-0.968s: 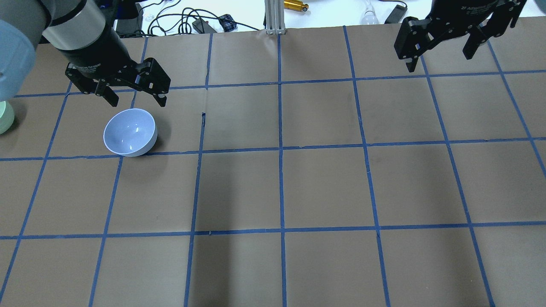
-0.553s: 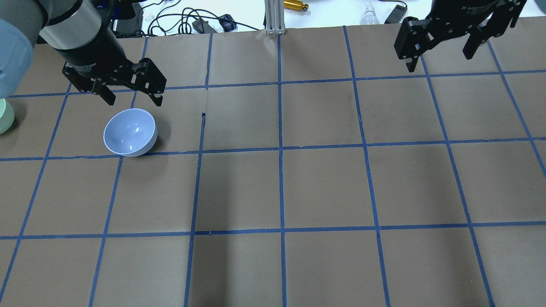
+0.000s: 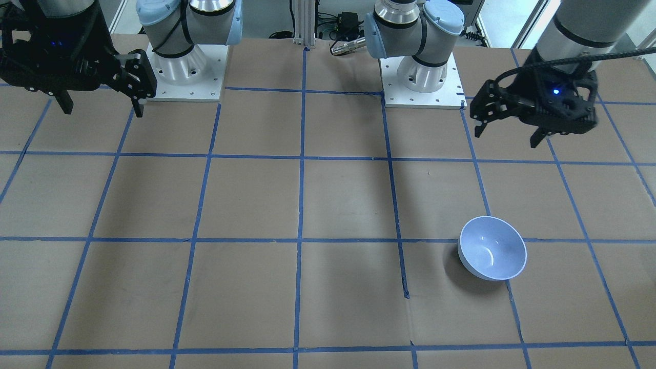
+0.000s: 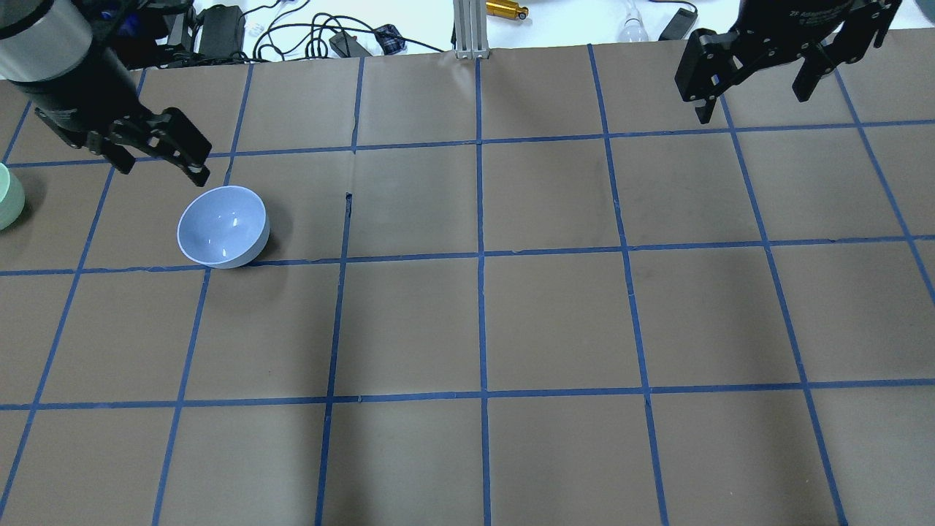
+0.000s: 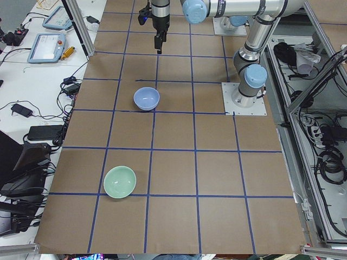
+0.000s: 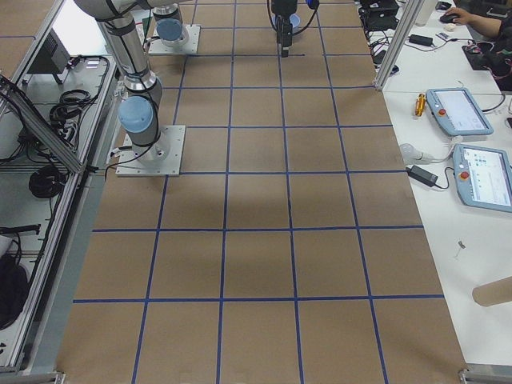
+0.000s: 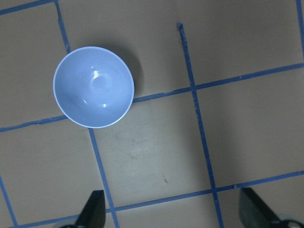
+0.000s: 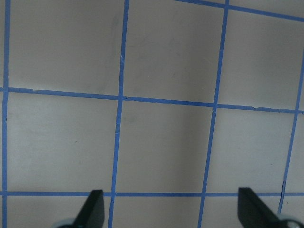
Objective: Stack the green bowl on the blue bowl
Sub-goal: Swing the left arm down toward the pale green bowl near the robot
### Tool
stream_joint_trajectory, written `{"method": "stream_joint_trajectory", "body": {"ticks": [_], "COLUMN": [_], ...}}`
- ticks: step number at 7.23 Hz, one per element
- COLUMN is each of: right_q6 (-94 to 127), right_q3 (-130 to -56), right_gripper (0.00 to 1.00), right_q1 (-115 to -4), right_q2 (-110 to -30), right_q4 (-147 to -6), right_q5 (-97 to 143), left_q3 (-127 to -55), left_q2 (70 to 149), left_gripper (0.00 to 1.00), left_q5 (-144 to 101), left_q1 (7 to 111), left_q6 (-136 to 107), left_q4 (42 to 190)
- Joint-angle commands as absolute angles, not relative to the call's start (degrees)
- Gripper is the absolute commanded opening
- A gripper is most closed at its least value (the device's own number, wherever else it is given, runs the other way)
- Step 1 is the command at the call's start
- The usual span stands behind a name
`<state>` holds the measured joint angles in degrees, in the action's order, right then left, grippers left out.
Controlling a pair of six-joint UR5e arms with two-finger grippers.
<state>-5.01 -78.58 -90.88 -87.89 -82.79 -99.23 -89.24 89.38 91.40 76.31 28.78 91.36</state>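
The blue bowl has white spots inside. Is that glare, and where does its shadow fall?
Yes, glare on the blue bowl: small bright flecks in the overhead view, a thin curved streak in the front-facing view, flecks in the left wrist view. Its shadow lies on the overhead view's right, the front-facing view's left.

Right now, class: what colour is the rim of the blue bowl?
The blue bowl has a whitish rim; clearest in the left wrist view.
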Motion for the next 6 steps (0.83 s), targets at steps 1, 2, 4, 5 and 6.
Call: {"method": "stream_joint_trajectory", "body": {"ticks": [1,2,4,5,6], "right_q6": [-5.01,-5.01,-5.01,-5.01,-5.01], "right_q3": [-78.57,-78.57,-78.57,-78.57,-78.57], "right_gripper": [1.0,1.0,1.0,1.0,1.0], "right_q1": [-90.88,-90.88,-90.88,-90.88,-90.88], "right_q2": [-87.89,-87.89,-87.89,-87.89,-87.89], "right_q4": [-82.79,-82.79,-82.79,-82.79,-82.79], "right_q5": [-99.23,-99.23,-99.23,-99.23,-99.23], "left_q3": [-90.17,-90.35,-90.26,-89.48,-87.99], "left_q2": [90.52,92.09,96.83,100.68,104.9], "left_gripper": [1.0,1.0,1.0,1.0,1.0], "left_q5": [91.23,91.58,93.34,93.17,93.25], "left_q1": [63.78,59.98,51.2,47.24,45.37], "left_q6": [49.9,58.36,76.2,84.29,86.2], "left_q4": [91.32,91.23,83.39,79.23,76.32]}}
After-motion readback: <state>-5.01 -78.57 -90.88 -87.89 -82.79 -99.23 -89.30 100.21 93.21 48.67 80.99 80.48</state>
